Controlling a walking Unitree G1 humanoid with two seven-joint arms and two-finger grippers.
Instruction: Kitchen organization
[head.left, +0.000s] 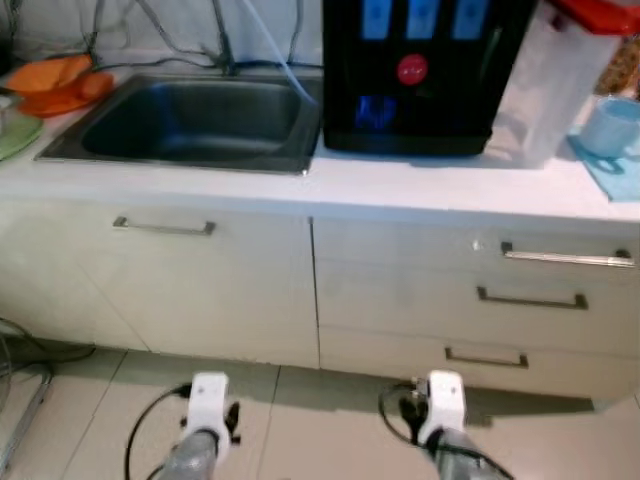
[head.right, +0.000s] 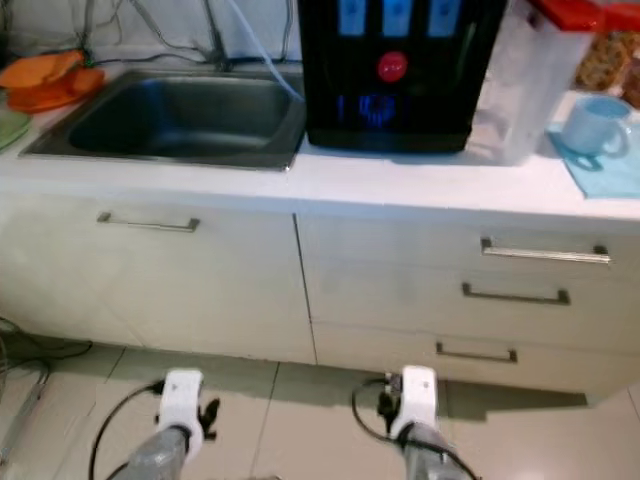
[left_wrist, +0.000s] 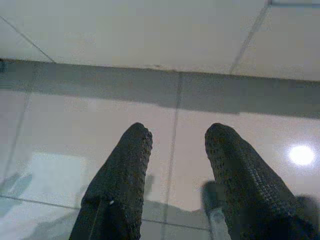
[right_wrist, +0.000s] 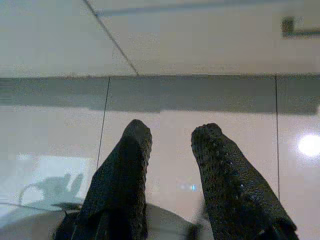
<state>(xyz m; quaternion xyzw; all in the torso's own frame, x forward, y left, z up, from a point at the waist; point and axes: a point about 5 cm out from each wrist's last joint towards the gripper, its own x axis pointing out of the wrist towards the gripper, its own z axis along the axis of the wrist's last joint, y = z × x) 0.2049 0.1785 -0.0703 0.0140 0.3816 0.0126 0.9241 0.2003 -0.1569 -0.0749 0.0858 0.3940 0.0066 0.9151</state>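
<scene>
Both grippers, left gripper (left_wrist: 175, 150) and right gripper (right_wrist: 170, 145), hang with fingers apart, empty, over floor tiles; sink (head.left: 200, 120), blue mug (head.right: 595, 125) on the counter far above, seemingly untouched: organizing apparently not begun.

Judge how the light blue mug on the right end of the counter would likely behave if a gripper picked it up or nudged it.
The light blue mug looks rigid and glazed, so probably slippery and breakable if dropped. It stands upright on a blue cloth, which might bunch or drag when the mug is pushed. Its side handle likely offers the surest hold.
</scene>
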